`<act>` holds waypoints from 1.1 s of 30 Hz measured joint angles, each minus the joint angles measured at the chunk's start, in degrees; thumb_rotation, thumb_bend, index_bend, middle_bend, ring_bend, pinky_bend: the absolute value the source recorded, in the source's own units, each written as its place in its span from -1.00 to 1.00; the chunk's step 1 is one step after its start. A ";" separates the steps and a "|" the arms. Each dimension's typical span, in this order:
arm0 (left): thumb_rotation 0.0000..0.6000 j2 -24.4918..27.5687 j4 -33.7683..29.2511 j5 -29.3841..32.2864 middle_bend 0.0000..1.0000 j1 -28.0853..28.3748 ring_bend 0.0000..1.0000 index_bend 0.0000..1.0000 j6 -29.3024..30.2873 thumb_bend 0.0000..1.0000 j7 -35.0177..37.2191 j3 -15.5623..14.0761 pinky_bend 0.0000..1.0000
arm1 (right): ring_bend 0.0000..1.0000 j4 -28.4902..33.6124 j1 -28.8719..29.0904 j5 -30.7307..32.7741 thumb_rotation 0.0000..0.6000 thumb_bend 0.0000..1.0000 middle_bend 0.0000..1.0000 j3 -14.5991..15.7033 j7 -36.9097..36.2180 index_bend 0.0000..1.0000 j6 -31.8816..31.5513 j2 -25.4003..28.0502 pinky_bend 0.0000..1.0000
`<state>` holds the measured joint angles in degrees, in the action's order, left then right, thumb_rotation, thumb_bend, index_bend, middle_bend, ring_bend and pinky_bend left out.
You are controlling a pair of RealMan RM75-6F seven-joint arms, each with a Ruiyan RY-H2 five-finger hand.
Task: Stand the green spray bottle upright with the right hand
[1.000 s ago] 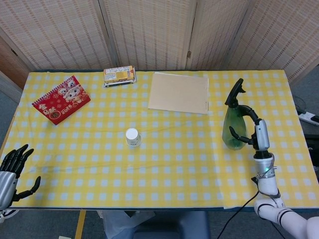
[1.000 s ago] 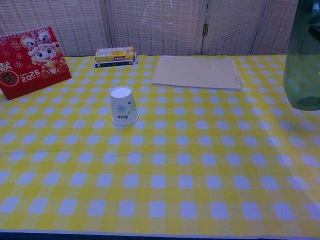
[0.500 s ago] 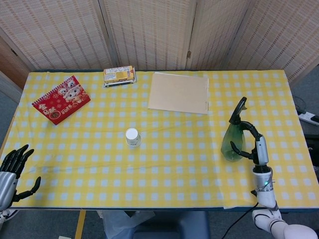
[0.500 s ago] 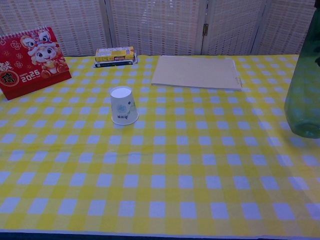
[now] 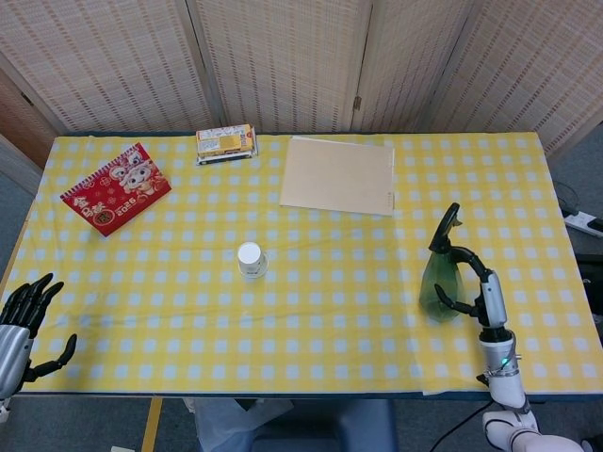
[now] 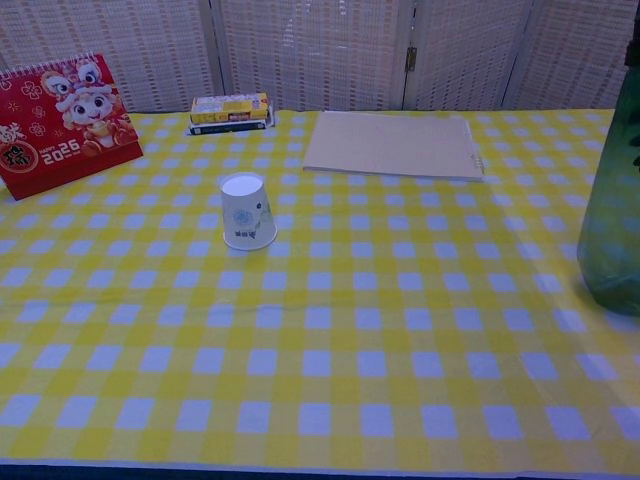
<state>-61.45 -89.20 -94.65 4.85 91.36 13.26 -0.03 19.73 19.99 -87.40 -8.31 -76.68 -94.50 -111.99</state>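
Bottle, green spray bottle: held upright just above the yellow checked tablecloth, still being lowered, just ahead of and to the inside of the right hand, toward the table's centre. Being gripped by that hand, dark fingers curling around the lower body and upper neck from the outer side. Long axis running vertical, leaning slightly in the head view; black trigger head pointing up and away from the hand, base just above the cloth. In the chest view, showing only as a green translucent body cut off at the right edge.

Left hand: hanging off the near left corner, well apart from the bottle, fingers spread, holding nothing.

Other items, all lying far to the inside of the right hand and beyond it:
- paper cup, sitting upside down, mid-table;
- tan folder, lying flat, farther back;
- small stack of boxes, sitting at the far edge;
- red calendar, standing toward the far left.
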 measured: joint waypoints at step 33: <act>0.11 0.15 -0.16 0.11 -1.00 -0.18 -1.00 -1.00 0.42 -0.03 0.40 0.16 -1.00 | -0.17 -3.24 -6.65 -0.95 1.00 -0.25 -0.36 3.90 -1.46 -0.48 -2.66 0.63 -0.41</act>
<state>-61.30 -89.36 -94.54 4.67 91.77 13.66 0.13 16.49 13.34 -88.34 -4.41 -78.14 -97.16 -111.36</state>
